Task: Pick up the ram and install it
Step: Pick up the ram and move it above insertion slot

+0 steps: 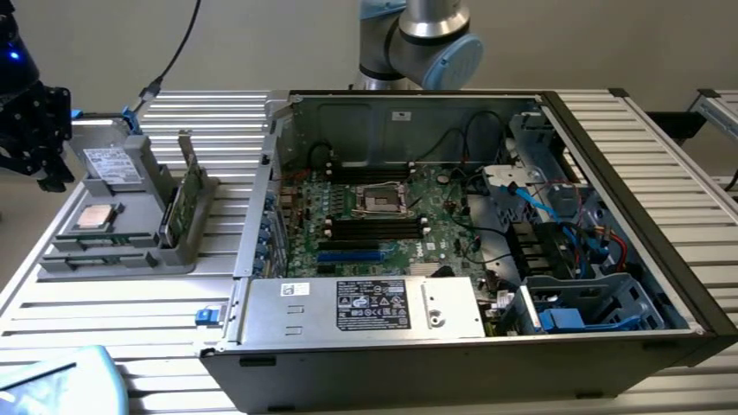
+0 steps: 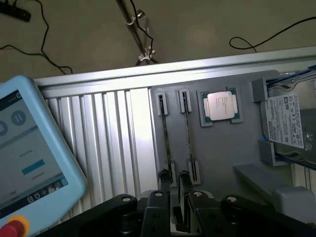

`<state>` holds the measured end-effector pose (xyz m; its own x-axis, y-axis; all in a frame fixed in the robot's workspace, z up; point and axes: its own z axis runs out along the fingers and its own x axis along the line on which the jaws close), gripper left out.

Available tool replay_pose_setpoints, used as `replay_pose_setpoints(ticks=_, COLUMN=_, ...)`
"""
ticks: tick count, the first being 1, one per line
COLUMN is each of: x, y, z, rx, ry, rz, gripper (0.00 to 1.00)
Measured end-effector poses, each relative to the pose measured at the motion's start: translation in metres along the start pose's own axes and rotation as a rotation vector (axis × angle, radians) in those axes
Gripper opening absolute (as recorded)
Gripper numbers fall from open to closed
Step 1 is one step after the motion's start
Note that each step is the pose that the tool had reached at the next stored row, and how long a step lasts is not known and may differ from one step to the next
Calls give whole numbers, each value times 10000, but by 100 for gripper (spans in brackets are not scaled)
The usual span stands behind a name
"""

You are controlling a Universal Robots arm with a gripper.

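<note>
Overhead, the gripper (image 2: 176, 200) hangs with its fingers (image 2: 186, 197) slightly spread, pinching nothing. Below, the ram (image 2: 189, 133) stands on edge in a slotted grey holder (image 2: 222, 148) by the worktop's (image 2: 98, 128) edge, likely so its thin faces can be pinched.

Gripper (image 2: 177, 200), black, over a grey tray (image 2: 222, 158). Ram (image 2: 188, 138) on edge in end clips, one end just under the gripper. Second stick (image 2: 166, 138) parallel, just beside it. Silver processor (image 2: 219, 106) flat in a square pocket nearby, hard drive (image 2: 291, 123) beyond it. Pale-blue tablet (image 2: 29, 163) over the slatted table (image 2: 108, 128). Cables (image 2: 29, 34) on the floor.
</note>
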<state>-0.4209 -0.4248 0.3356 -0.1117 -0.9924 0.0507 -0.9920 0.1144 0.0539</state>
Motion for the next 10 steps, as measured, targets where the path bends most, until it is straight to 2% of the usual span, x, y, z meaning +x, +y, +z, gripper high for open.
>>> replay_pose_setpoints(ticks=1, x=0, y=0, z=0, rx=0, ry=0, rz=0, gripper=24)
replay_pose_setpoints(ticks=2, x=0, y=0, z=0, rx=0, ry=0, rz=0, gripper=24)
replay_pose_setpoints(ticks=3, x=0, y=0, z=0, rx=0, ry=0, rz=0, gripper=31)
replay_pose_setpoints(ticks=5, x=0, y=0, z=8, rx=1, ry=-1, rz=-4, gripper=31)
replay_pose_setpoints(ticks=10, x=-4, y=-2, z=97, rx=10, ry=-6, rz=-231, gripper=31)
